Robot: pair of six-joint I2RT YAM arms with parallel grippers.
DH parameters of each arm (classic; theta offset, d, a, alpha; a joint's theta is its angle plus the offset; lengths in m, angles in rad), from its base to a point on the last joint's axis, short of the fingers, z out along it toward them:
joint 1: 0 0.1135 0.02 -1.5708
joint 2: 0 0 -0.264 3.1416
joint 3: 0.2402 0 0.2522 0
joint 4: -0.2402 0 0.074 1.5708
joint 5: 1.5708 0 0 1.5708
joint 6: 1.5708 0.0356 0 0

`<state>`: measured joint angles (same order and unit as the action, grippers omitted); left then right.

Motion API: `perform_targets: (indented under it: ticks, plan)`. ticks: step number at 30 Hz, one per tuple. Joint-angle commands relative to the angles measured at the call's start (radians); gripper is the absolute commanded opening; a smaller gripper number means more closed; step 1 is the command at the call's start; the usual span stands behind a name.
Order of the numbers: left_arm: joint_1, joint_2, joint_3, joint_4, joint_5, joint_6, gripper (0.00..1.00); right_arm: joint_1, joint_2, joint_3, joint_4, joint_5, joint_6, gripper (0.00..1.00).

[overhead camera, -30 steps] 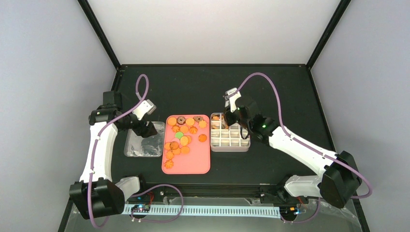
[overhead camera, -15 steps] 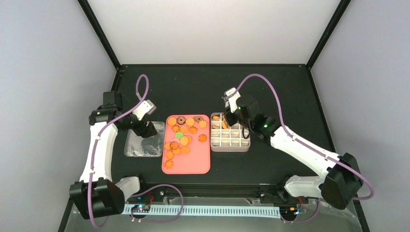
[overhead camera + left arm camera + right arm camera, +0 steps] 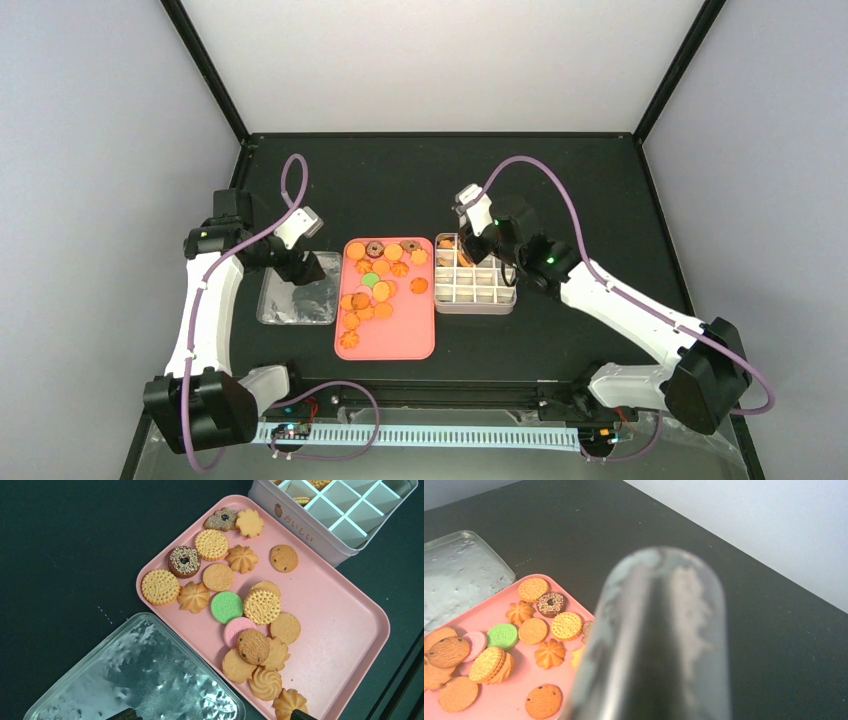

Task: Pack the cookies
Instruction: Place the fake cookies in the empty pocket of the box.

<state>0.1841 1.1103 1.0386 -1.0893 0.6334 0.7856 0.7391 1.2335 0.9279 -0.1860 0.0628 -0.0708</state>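
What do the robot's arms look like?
The left arm and right arm both have smooth white shells between chunky black joints. A purple cable loops along each, and a tiny green light glows on the right arm.

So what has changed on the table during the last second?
The right gripper shifted slightly left above the far left corner of the white tin; whether it holds anything cannot be seen. The left gripper, the pink tray and the cookies stayed put.
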Motion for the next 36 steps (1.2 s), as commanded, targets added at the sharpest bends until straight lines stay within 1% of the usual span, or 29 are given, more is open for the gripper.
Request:
perform_targets:
  ticks: [1,4,6,15,19,23,29,33,36]
  plan:
    - [0.008,-0.011,0.008,-0.020,0.029,0.024,0.80,0.000,0.025,0.043,0.025,-0.032,-0.041,0.13]
    - [0.009,-0.011,0.009,-0.020,0.028,0.025,0.80,0.002,0.012,0.038,0.022,-0.041,-0.091,0.06]
    - [0.009,-0.010,0.010,-0.021,0.029,0.025,0.80,0.013,-0.003,0.027,0.024,-0.036,-0.131,0.03]
    - [0.009,0.004,0.024,-0.028,0.038,0.020,0.79,0.051,-0.017,0.005,-0.010,-0.018,-0.234,0.01]
    - [0.009,0.001,0.028,-0.030,0.040,0.019,0.79,0.076,0.015,0.009,-0.025,0.018,-0.259,0.01]
    - [0.009,0.000,0.026,-0.031,0.038,0.021,0.79,0.077,0.033,0.015,-0.032,0.014,-0.267,0.01]
    - [0.008,0.002,0.022,-0.030,0.037,0.023,0.79,0.078,0.053,-0.002,-0.027,0.032,-0.260,0.01]
    - [0.008,0.005,0.017,-0.030,0.036,0.026,0.79,0.078,0.052,-0.024,-0.012,0.053,-0.218,0.01]
    - [0.009,0.004,0.017,-0.030,0.037,0.027,0.79,0.079,0.021,-0.015,0.004,0.103,-0.178,0.08]
